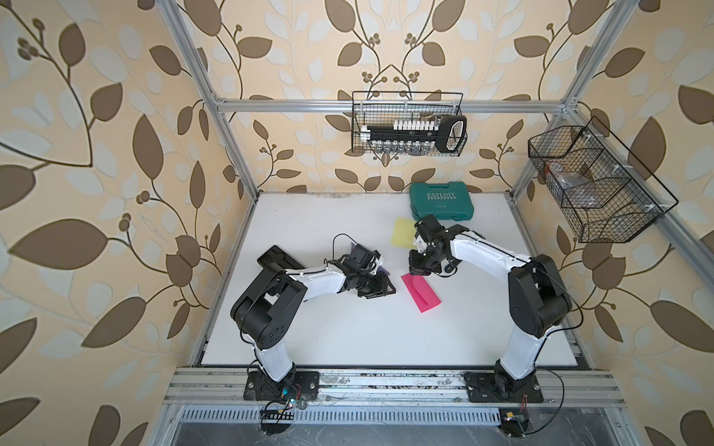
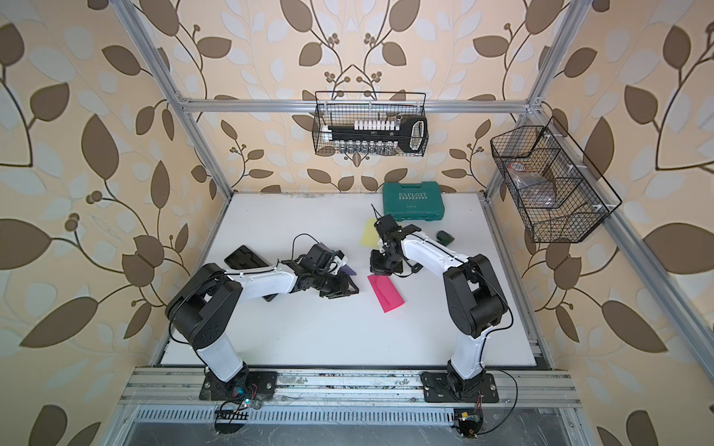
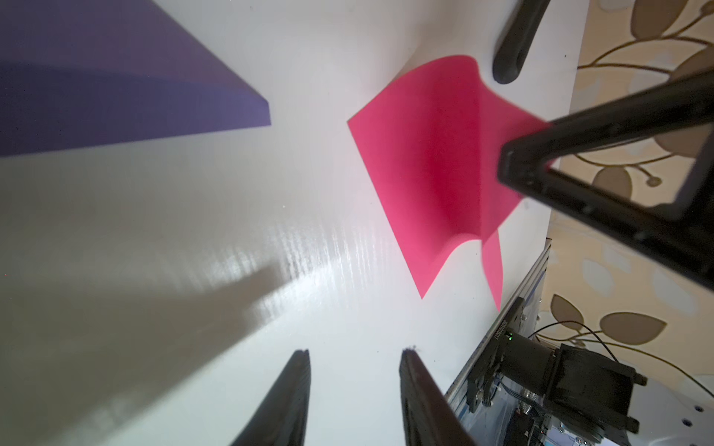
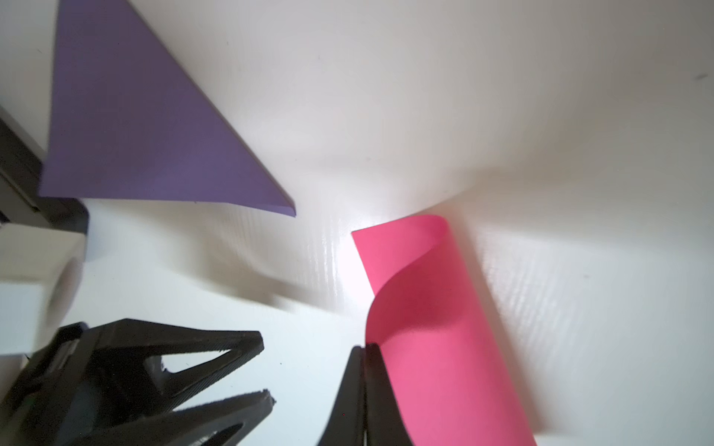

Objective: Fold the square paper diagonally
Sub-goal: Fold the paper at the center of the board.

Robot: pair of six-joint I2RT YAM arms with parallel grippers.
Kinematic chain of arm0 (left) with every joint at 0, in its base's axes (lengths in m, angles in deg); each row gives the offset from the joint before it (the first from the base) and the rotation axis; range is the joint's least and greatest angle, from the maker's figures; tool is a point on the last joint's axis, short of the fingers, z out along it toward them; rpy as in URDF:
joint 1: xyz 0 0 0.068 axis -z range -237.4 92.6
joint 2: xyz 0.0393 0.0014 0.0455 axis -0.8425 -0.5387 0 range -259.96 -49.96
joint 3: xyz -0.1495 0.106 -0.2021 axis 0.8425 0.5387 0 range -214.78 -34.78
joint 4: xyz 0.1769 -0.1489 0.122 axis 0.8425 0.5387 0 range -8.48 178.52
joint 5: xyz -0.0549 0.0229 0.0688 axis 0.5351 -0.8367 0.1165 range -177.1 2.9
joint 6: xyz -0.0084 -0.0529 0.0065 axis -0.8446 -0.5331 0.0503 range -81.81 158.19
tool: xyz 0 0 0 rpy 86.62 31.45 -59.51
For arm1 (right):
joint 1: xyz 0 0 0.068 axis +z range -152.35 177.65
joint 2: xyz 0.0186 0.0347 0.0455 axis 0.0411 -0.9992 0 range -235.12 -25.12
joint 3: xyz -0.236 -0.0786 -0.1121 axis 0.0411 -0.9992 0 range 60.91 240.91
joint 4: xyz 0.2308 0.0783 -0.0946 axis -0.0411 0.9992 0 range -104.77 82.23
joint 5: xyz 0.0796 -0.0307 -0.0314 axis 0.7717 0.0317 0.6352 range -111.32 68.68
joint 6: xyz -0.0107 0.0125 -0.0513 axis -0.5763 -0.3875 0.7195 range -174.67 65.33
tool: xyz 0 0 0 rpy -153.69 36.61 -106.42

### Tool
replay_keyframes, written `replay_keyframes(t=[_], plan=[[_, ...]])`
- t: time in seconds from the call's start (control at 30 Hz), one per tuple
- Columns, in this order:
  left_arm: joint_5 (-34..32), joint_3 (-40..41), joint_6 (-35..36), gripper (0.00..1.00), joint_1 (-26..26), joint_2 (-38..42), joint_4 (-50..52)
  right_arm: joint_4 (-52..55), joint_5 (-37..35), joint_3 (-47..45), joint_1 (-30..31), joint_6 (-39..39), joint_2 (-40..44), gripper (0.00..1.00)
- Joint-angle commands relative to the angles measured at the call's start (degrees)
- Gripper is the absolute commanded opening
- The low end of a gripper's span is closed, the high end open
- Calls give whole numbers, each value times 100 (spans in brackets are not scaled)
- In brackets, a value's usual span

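Right gripper (image 4: 365,349), clamped on the pink paper (image 1: 421,291) just right of centre in both top views, holds its flap curled over, apparently to lay corner on corner. Left gripper (image 3: 355,352) hovers beside it, jaws apart and empty, likely to press the crease.

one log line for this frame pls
right gripper: shut on pink paper edge | paper: curled over, no crease | left gripper: open, empty | fold: not yet done
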Motion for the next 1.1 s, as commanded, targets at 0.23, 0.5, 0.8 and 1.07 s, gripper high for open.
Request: replay_keyframes(t=[0.23,0.5,0.8,1.07], plan=[[-139,-456,362,53,83,-52,513,-591,1114,-1143,-1283,-80,750,0],[-110,-827,303,50,183,-387,573,-1411,1060,-2303,-1356,-755,1326,0],[-381,-1130,103,20,243,-554,709,-1300,830,-2489,-1356,-743,1674,0],[-303,-1265,1,1,260,-850,732,-1325,768,-2528,-1323,-736,1691,0]])
